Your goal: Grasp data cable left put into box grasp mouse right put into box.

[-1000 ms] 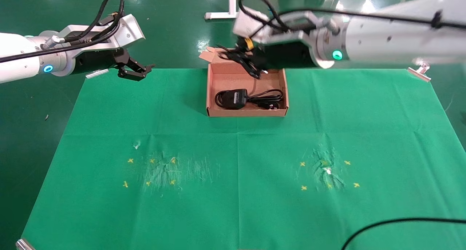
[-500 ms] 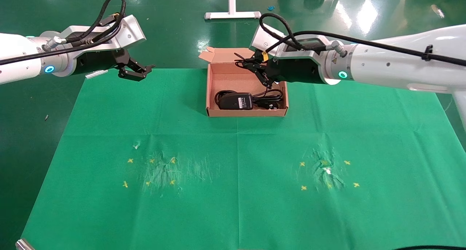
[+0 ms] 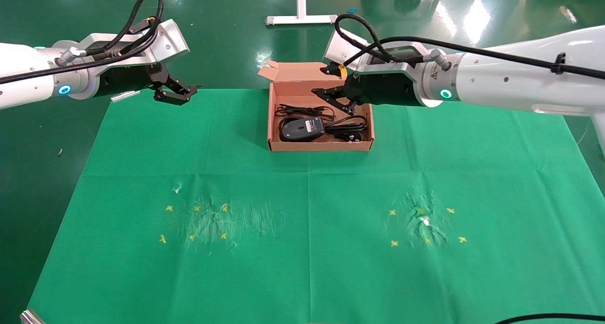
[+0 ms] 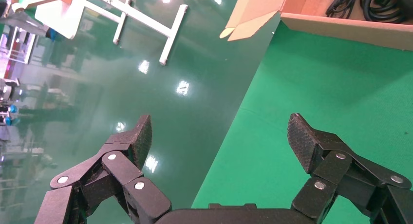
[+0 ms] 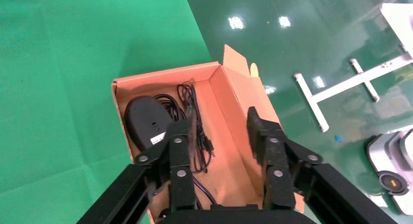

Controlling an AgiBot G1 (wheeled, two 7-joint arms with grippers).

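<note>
A glossy green factory floor surrounds the bench (image 3: 142,277), which is spread with a green cloth marked by small yellow crosses and two scuffed patches. The box (image 3: 364,125) serves as the landmark, sitting at the far middle of the cloth with its lid flap open toward the floor behind.

The right end effector (image 3: 336,100) hangs just above the box's far right corner, its fingers apart and holding nothing; the right wrist view looks down between them into the open box. Below it the mouse (image 3: 301,129) lies upside down in the box's near left part, white label showing, with its thin cord (image 3: 302,110) in a loose bundle toward the far wall. The data cable (image 3: 350,125) lies coiled in the near right part of the box, touching or just beside the mouse. Both task items appear to be inside, so the packing looks essentially finished and only withdrawing the arm seems left.

Handling judgement: the mouse looks light and rigid with a smooth, somewhat slippery shell, best taken across its narrow sides. Its cord is limp and likely to trail or snag on the box wall. The data cable seems heavier and springy, so gripping several loops together would hold it best.

The left end effector (image 3: 177,93) is parked well to the left of the box, over the far left corner of the cloth, fingers spread wide and empty.
</note>
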